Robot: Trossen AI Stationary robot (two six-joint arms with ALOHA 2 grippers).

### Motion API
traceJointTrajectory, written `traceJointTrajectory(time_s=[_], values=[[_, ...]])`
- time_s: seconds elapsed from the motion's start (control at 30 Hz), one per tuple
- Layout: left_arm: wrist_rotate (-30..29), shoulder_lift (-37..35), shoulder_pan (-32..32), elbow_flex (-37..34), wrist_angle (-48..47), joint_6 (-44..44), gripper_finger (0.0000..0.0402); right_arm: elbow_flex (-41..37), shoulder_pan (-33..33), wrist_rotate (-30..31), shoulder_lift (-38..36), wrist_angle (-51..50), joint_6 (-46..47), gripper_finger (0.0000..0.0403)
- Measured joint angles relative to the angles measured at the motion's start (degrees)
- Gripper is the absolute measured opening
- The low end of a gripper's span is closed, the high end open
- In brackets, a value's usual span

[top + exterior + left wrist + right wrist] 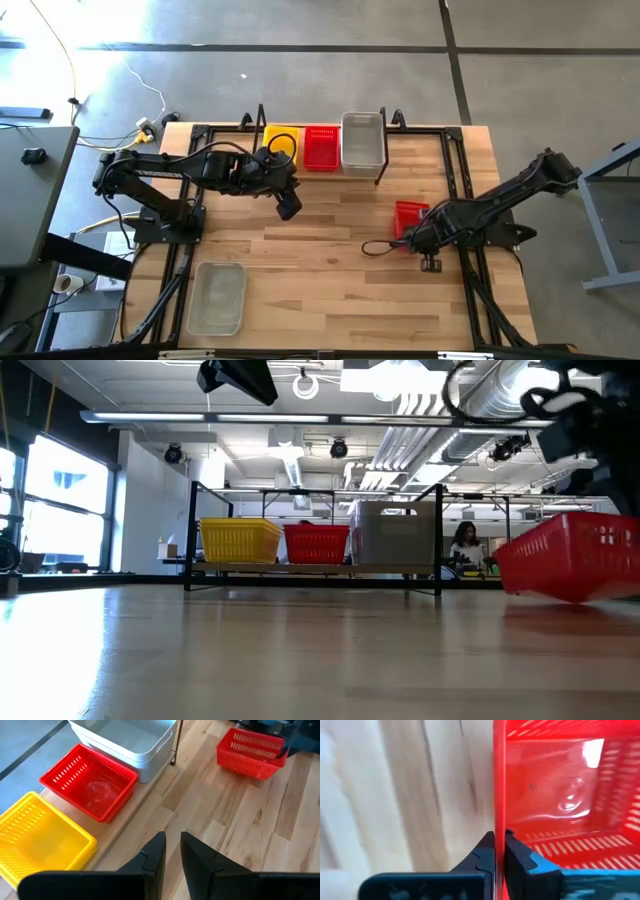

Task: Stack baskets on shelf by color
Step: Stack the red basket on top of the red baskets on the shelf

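Note:
On the black wire shelf (pixel 312 568) at the table's far edge, a yellow basket (pixel 282 143), a red basket (pixel 321 148) and a grey-white one (pixel 363 140) stand side by side on their bottoms. In the left wrist view the grey-white one (pixel 135 740) shows two rims, one nested in the other. My left gripper (pixel 172 851) hangs over bare table just in front of the shelf, open by a narrow gap and holding nothing. My right gripper (pixel 498 845) is shut on another red basket (pixel 410 213) on the table's right half. My right gripper pinches one side wall of the red basket at its rim (pixel 498 815), with one finger (pixel 517 852) inside the basket and the other outside. The fingers come from above. The basket (pixel 575 555) is tilted and looks raised a little off the table.
A further grey-white basket (pixel 217 297) sits near the table's near left corner. A dark cable loop (pixel 375 248) lies left of the right gripper. The middle of the table is bare wood. A person (pixel 465 543) sits in the room behind.

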Motion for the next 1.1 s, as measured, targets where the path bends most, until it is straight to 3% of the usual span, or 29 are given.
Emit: traceJointTrajectory(time_s=[0.47,0.83,1.1], values=[[1.1,0.0,0.0,0.0,-1.0,3.8,0.0048,18.8,-0.5,0.4,2.9,3.5,6.9,0.0001],[1.2,0.0,0.0,0.0,-8.5,11.9,0.0048,36.4,-6.7,0.4,18.3,3.2,0.3,0.0000],[-4.0,0.0,0.0,0.0,-22.1,11.1,0.0048,52.1,-12.7,3.4,30.1,-1.9,-8.2,0.0000]])
